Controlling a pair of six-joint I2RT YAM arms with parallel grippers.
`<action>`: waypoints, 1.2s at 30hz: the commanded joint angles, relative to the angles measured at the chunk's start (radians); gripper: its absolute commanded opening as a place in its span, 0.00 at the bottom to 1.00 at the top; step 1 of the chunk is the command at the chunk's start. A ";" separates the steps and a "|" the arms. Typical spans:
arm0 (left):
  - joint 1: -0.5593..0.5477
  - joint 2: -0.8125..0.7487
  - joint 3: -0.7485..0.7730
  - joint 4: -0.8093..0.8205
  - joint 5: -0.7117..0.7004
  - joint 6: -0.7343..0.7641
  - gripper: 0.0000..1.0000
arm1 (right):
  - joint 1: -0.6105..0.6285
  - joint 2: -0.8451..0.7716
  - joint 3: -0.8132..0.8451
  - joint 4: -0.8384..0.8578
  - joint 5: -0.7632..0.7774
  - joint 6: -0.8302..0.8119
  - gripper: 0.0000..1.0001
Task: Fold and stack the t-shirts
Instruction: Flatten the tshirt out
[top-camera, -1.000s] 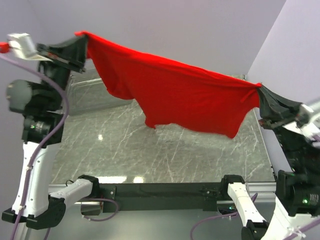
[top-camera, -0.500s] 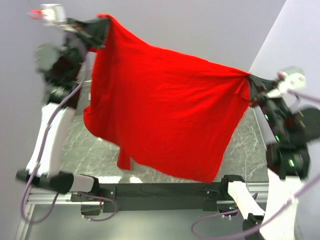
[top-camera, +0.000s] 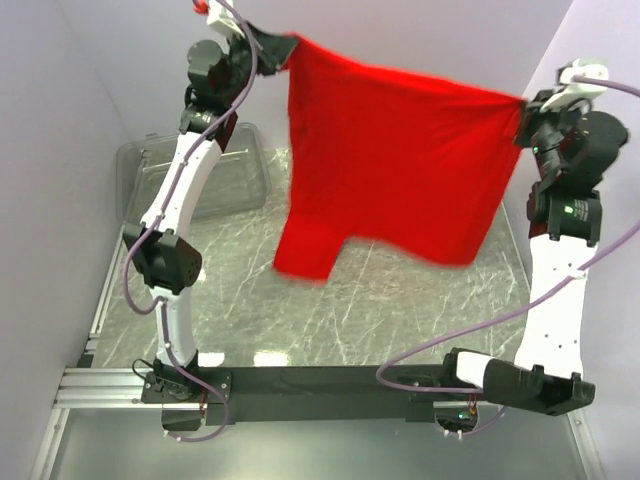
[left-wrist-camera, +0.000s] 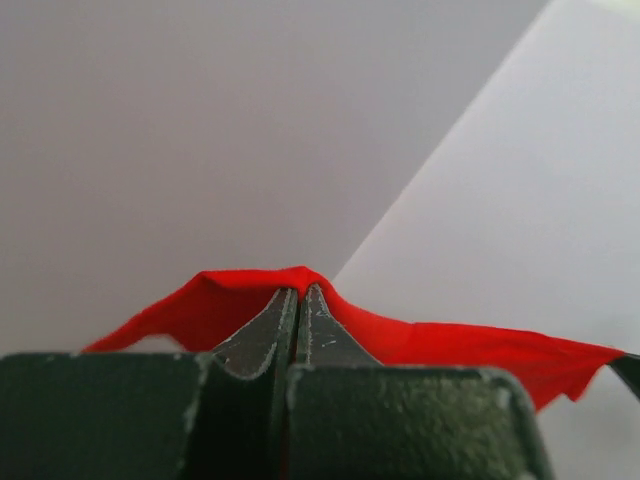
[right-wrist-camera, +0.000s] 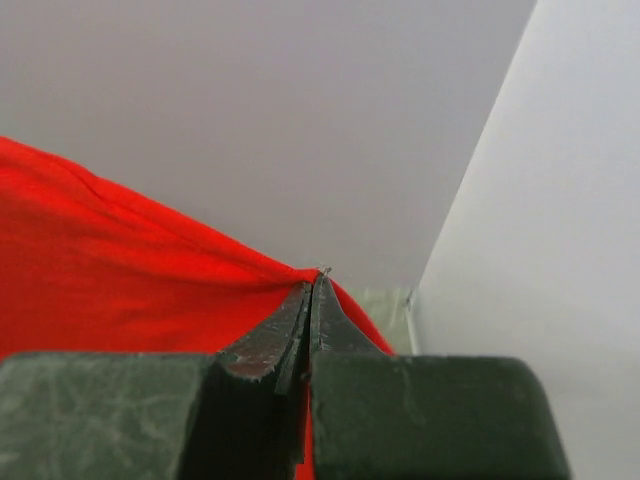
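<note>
The t-shirt (top-camera: 390, 170), plain red, hangs spread above the table (top-camera: 300, 320), stretched between my left pincer (top-camera: 278, 47) and my right pincer (top-camera: 521, 107), each clamped tight on a top corner.

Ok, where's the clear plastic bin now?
Top view: the clear plastic bin sits at the far left of the table, partly behind the left arm, left of the hanging red t-shirt.
</note>
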 joint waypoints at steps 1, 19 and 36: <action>-0.002 -0.098 0.153 0.184 0.003 -0.043 0.01 | -0.012 -0.065 0.091 0.161 -0.029 0.029 0.00; 0.056 -0.431 -1.082 0.552 0.353 -0.112 0.01 | -0.012 -0.423 -0.748 -0.029 -0.307 -0.304 0.00; 0.056 -0.747 -1.550 -0.090 0.396 0.319 0.01 | -0.009 -0.429 -0.991 -0.442 -0.352 -0.813 0.00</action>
